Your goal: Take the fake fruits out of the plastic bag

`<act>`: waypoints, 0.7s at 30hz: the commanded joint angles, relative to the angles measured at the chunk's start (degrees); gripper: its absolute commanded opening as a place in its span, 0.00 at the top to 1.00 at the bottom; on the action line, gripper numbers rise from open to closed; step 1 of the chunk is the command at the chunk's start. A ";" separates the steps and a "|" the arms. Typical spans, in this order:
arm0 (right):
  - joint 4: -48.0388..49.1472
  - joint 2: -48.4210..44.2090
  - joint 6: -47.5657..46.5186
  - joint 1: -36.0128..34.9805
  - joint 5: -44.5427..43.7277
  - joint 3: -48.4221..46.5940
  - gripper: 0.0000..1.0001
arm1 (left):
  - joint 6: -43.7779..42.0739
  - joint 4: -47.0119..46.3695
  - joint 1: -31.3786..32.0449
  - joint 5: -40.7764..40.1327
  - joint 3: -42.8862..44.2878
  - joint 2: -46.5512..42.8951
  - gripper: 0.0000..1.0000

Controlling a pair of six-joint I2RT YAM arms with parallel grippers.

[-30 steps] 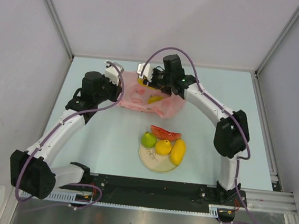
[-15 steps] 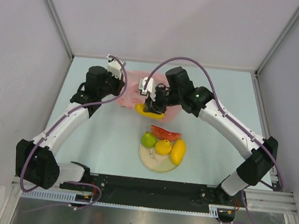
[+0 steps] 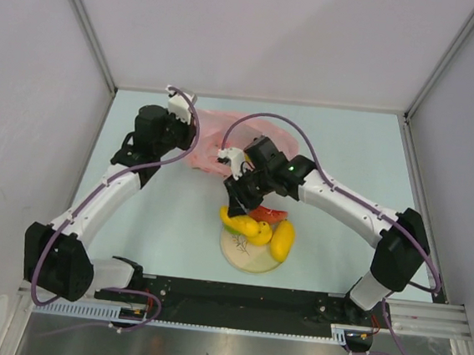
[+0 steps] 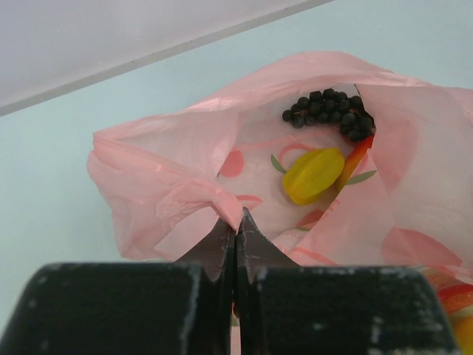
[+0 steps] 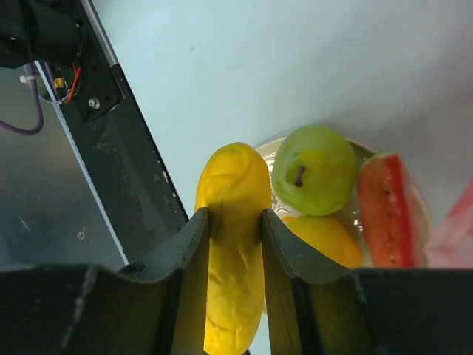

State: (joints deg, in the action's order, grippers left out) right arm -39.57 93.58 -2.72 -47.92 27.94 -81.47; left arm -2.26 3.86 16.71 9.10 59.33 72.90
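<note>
Yellow glossy plastic banana (image 5: 233,177), clamped in the part-closed right gripper (image 5: 235,222) just over the round cream plate (image 3: 249,265), should be lowered onto bare plate (the green plastic pear (image 5: 314,174) crowds it) while the left gripper (image 4: 236,225), pinched shut on the crinkly pink plastic bag (image 4: 148,170) beyond the plate, holds.

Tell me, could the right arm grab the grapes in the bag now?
Probably not yet: the right gripper is shut on a banana by the plate. The left gripper pinches the pink bag open, so the grape bunch lies exposed.
</note>
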 commanded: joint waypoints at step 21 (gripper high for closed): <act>10.03 -2.00 11.07 -13.51 -17.92 11.07 0.74 | 0.15 1.77 -2.03 -0.93 -6.60 -9.27 1.00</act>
State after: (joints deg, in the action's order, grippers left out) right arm -34.92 94.04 7.11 -61.45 12.29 -72.64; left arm -2.48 4.97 15.25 7.66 53.78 65.23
